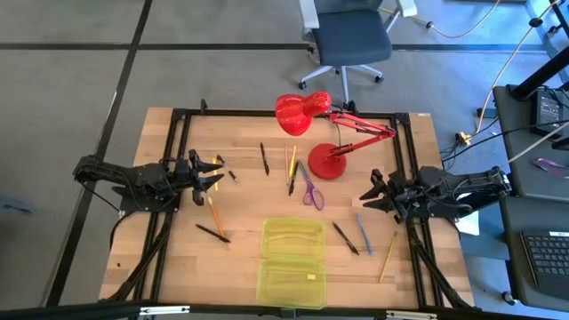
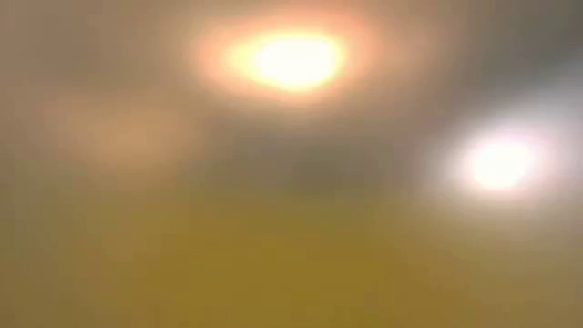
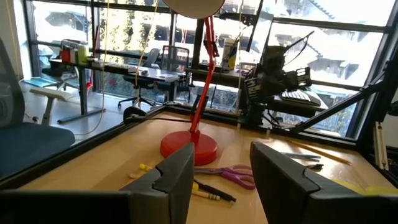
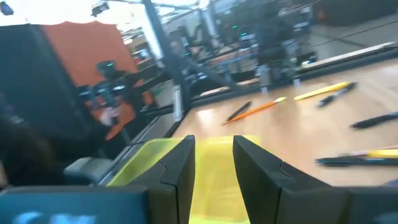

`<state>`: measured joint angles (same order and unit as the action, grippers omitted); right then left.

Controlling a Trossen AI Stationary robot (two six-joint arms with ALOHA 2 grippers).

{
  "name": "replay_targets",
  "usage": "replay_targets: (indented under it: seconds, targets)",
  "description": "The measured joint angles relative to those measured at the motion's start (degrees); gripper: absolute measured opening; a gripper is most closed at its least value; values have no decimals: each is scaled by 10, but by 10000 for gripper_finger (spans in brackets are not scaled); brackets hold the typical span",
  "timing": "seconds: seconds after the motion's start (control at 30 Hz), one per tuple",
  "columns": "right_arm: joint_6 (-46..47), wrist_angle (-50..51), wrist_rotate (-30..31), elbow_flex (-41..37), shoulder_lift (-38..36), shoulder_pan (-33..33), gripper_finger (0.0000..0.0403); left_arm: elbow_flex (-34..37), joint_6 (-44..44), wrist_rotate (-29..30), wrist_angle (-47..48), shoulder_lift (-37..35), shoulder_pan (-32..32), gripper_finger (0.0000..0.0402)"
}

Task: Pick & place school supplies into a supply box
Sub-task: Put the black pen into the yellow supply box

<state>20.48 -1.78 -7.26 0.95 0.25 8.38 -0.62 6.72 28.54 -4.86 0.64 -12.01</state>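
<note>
My bench [image 1: 178,267] carries everything. One red desk lamp [image 1: 327,164] stands at the far middle. One supply box [image 1: 292,260], yellow-green and lying in two open halves, sits at the near middle edge; I cannot tell what lies inside it. One pair of purple scissors [image 1: 310,192] rests just before the lamp base. I count about twelve loose pens and pencils scattered around: an orange pencil [image 1: 214,214], a black pen [image 1: 212,233], a blue pen [image 1: 364,234], a yellow pencil [image 1: 388,256]. My left fingers [image 1: 216,174] hang released at the left side; my right fingers [image 1: 368,195] hang released at the right, both holding nothing.
</note>
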Motion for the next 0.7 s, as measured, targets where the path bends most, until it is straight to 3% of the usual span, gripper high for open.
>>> replay_targets:
  seconds: [0.13,0.23,0.37,0.57,0.7]
  targets:
    - [-24,0,37,0,0,0,114,-28,-5,-62,-11,12,0,147]
    - [-43,0,47,0,0,0,114,-69,-37,-65,13,58,0,146]
    - [-44,0,48,0,0,0,114,-147,-42,-49,83,169,0,148]
    - [-44,0,48,0,0,0,114,-319,76,-121,305,361,-23,145]
    - [-45,4,48,0,0,0,114,-390,121,-179,410,497,-53,144]
